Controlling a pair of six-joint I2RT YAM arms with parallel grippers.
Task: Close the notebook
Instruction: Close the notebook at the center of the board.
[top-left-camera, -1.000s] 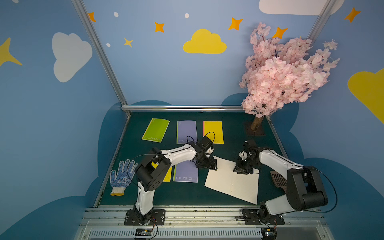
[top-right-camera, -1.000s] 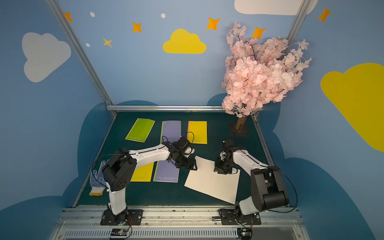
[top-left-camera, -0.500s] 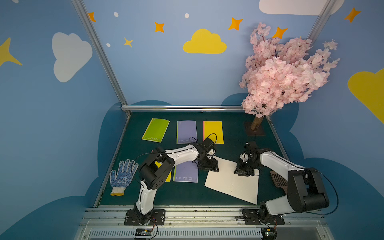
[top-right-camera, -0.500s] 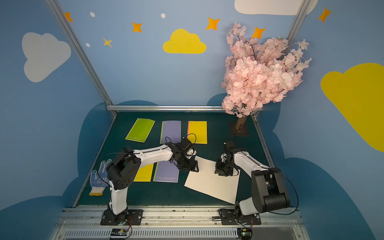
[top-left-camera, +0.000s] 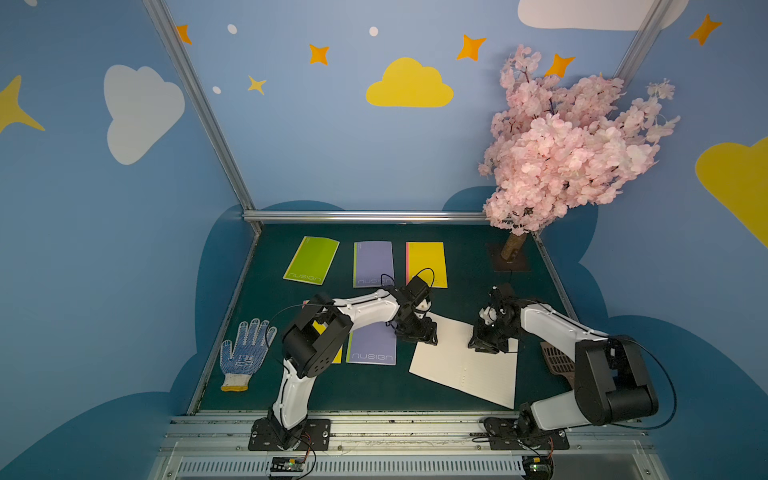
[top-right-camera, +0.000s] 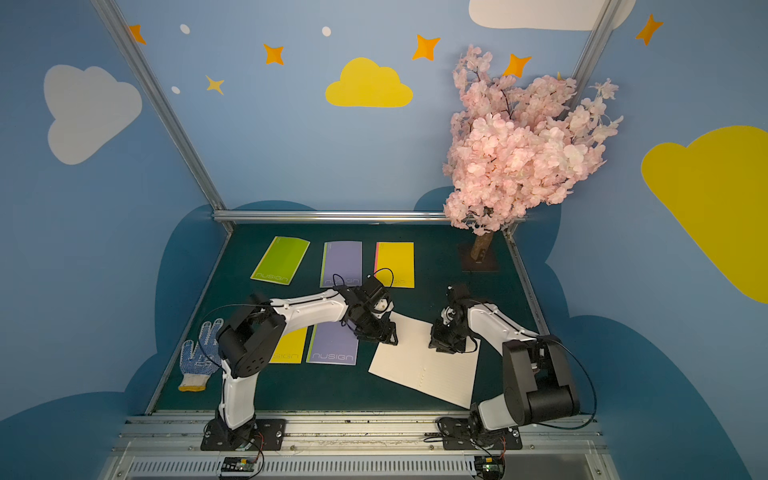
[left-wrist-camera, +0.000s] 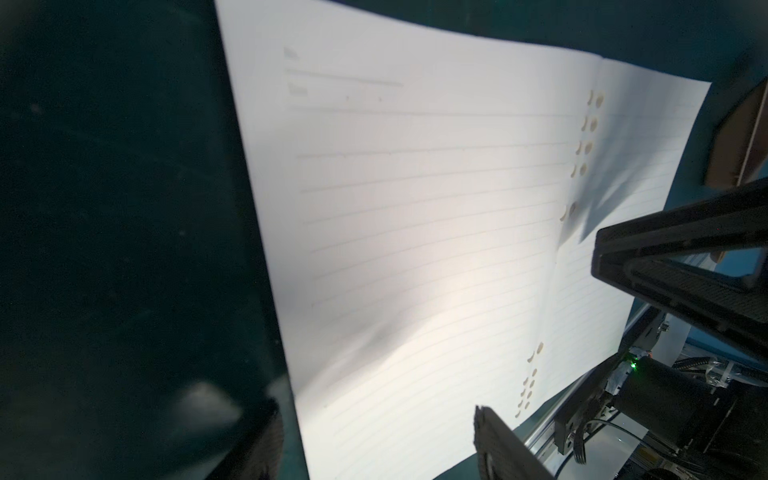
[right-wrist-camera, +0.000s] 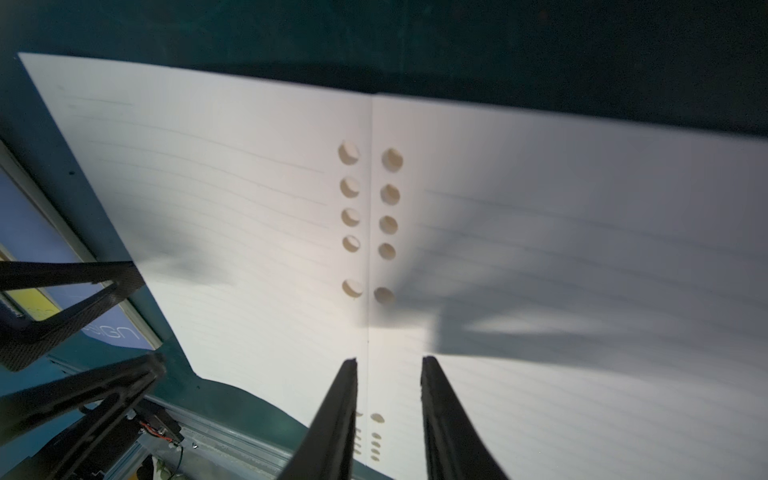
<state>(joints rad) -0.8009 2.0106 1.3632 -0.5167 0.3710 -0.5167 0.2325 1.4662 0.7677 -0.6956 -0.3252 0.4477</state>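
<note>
The notebook (top-left-camera: 465, 365) (top-right-camera: 428, 368) lies open and flat on the green mat, with white lined pages up and punch holes along its fold (right-wrist-camera: 369, 232). My left gripper (top-left-camera: 417, 334) (top-right-camera: 380, 334) sits low at the notebook's far left corner. It is open (left-wrist-camera: 374, 436), with the left page's outer edge (left-wrist-camera: 266, 257) running between its wide-spread jaws. My right gripper (top-left-camera: 486, 345) (top-right-camera: 446, 345) is down on the far part of the fold. Its jaws (right-wrist-camera: 390, 361) stand a little apart astride the fold, holding nothing.
Closed notebooks lie to the left: green (top-left-camera: 311, 261), purple (top-left-camera: 373, 264) and yellow (top-left-camera: 426, 264) at the back, and a purple one (top-left-camera: 372, 349) beside a yellow one (top-left-camera: 334, 357) nearer. A dotted glove (top-left-camera: 245, 353) lies far left. A blossom tree (top-left-camera: 561, 153) stands back right. A brown grid piece (top-left-camera: 557, 361) lies right.
My left gripper has sunk slightly at the notebook's left corner and its elbow has swung right. The right gripper has stayed on the fold.
</note>
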